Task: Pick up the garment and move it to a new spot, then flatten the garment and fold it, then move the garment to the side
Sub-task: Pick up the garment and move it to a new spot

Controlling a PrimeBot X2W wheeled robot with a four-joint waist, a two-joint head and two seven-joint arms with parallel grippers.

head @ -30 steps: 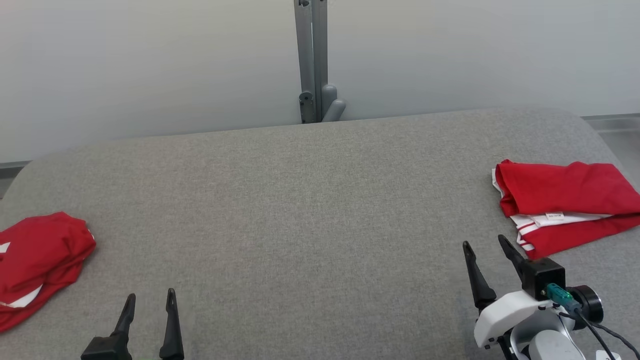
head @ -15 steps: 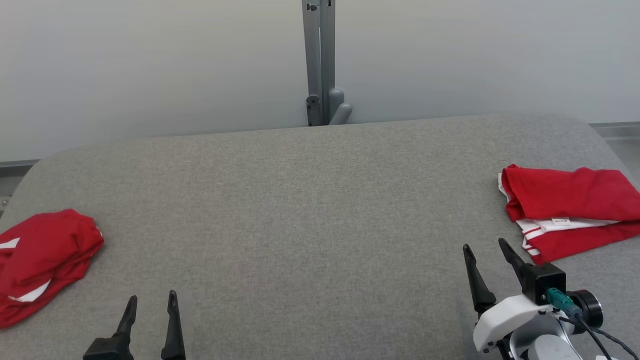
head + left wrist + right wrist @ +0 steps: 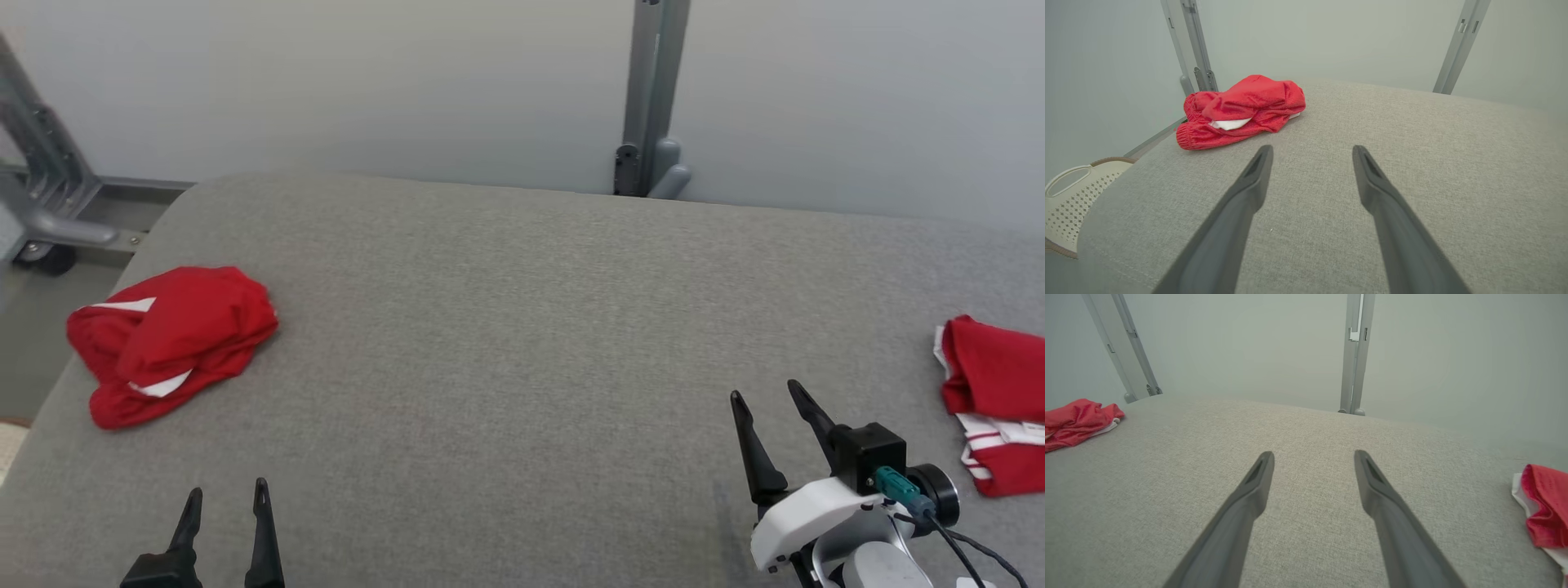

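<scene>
Grey fabric tabletop (image 3: pixel 522 327), two grippers spread wide and empty-handed above it.
Closest in, the left gripper (image 3: pixel 228 487) hovered at the near edge, its long dark fingers parted with nothing between them, and the right gripper (image 3: pixel 765 389) matched it over on the right, equally open and bare. Further out, the crumpled red garment with white trim (image 3: pixel 175 339) lay bunched by the table's left edge, well apart from both grippers, while a folded red-and-white garment (image 3: pixel 992 400) sat at the right edge. Beyond, a grey metal post (image 3: pixel 653 90) stood against the pale wall (image 3: pixel 326 82).
</scene>
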